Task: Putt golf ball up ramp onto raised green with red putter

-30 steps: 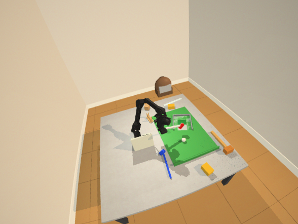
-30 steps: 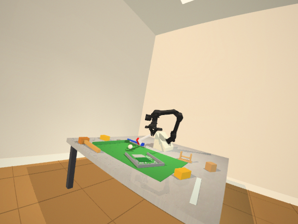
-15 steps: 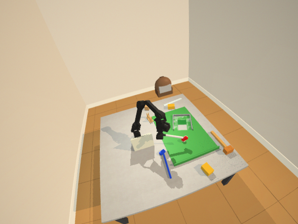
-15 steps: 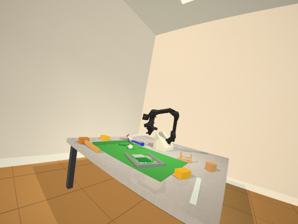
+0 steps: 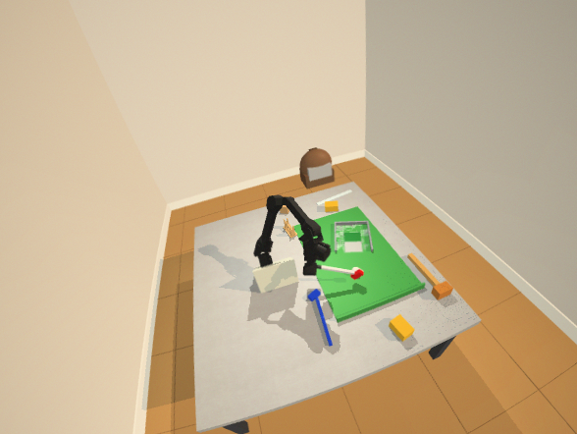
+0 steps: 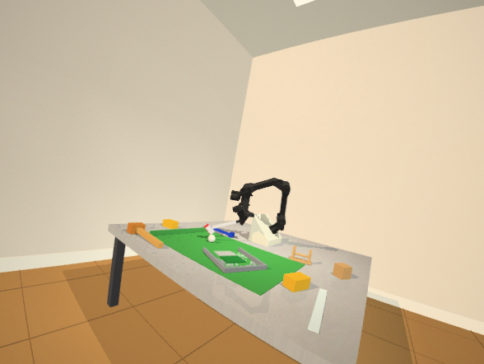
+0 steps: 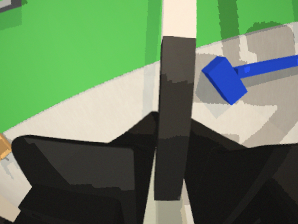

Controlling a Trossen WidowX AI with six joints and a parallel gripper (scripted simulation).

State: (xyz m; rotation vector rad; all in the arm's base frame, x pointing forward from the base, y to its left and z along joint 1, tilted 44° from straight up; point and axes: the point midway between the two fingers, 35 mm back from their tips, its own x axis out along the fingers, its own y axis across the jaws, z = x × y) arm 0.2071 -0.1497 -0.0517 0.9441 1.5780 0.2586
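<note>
And the pick-up is done: the pincer (image 5: 310, 269) (image 6: 242, 222) (image 7: 165, 117) is narrowed firmly on the red putter (image 5: 339, 269) (image 6: 224, 225) (image 7: 176, 90), its head out over the green mat (image 5: 393, 275) (image 6: 181, 247) (image 7: 75, 60). Just by that head sits the golf ball (image 6: 211, 238), seen in the exterior view, seemingly lined up, and beyond it waits the grey-railed enclosure (image 5: 351, 223) (image 6: 246, 269). The putt up the ramp and the stop on the raised green both remain!

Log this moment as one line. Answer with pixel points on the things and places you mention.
gripper (image 5: 310, 269) (image 6: 241, 222): shut on red-headed putter (image 5: 357, 273) (image 6: 209, 228) | white round ball (image 6: 211, 238): on green mat (image 5: 393, 275) (image 6: 181, 243) | raised green: no ball
</note>
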